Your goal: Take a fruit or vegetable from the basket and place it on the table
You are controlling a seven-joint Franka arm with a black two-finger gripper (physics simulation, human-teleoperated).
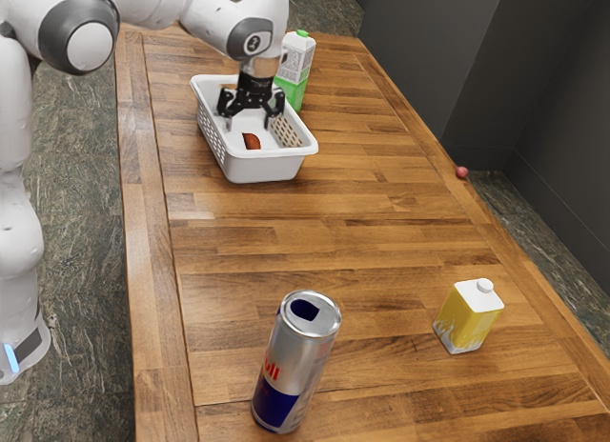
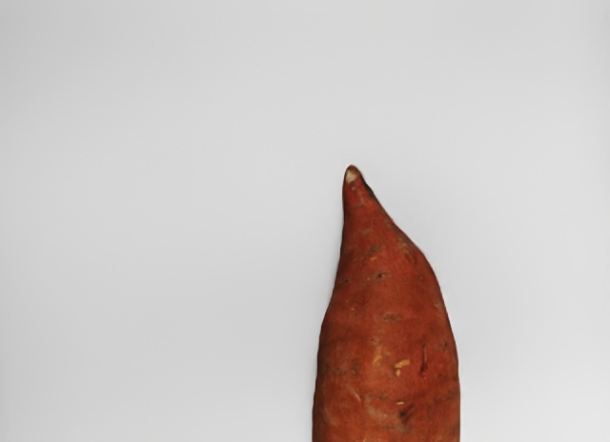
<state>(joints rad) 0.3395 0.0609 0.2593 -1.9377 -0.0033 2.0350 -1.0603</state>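
Basket: white, at the exterior view's left, stood upright on the wooden table (image 1: 324, 232).
Gripper (image 1: 249, 127): hung over the basket (image 1: 262, 168), its jaws well apart.
Sweet potato (image 1: 252, 141): lay inside the basket, under the gripper.
Green-and-white carton (image 1: 306, 57): stood beside the basket, its print too small to read.
Silver-and-blue can (image 1: 295, 361): showed "ll" in red.
Red round object (image 1: 462, 172): appeared at the table's edge.
Yellow-and-white carton (image 1: 468, 315): stood at right.

I see a white basket (image 1: 281, 167), mottled orange-brown sweet potato (image 2: 386, 337), silver-blue can (image 1: 297, 361) with red lettering, yellow-white carton (image 1: 467, 318).
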